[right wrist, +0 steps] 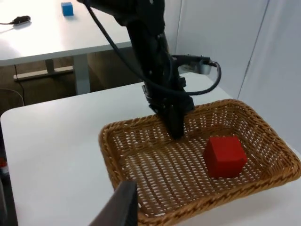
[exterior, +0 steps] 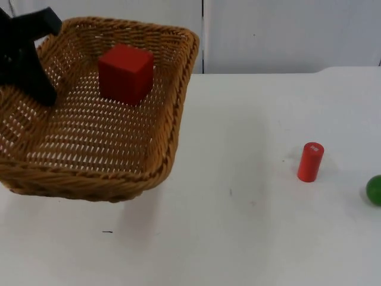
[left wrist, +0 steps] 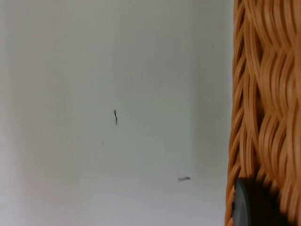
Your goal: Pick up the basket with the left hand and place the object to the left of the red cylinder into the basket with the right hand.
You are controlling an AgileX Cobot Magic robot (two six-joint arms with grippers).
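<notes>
A woven wicker basket [exterior: 172, 137] hangs tilted a little above the white table, casting a shadow beneath it. My left gripper [exterior: 37, 89] is shut on its far left rim. The same gripper [right wrist: 174, 126] reaches down into the basket [right wrist: 113, 160] in the right wrist view. A red cube [exterior: 125, 73] lies inside the basket, also seen as the cube [right wrist: 225, 156]. The left wrist view has the basket wall [left wrist: 268, 94] beside a black fingertip [left wrist: 249, 207]. A red cylinder [exterior: 310, 162] stands upright at the right. One black fingertip [right wrist: 123, 205] of my right gripper faces the basket.
A green round object [exterior: 374, 190] sits at the table's right edge, right of the cylinder. The grey partition wall [exterior: 286, 30] closes the back. A small dark mark [exterior: 107, 232] lies near the front. Another table with a blue block [right wrist: 67, 8] stands in the background.
</notes>
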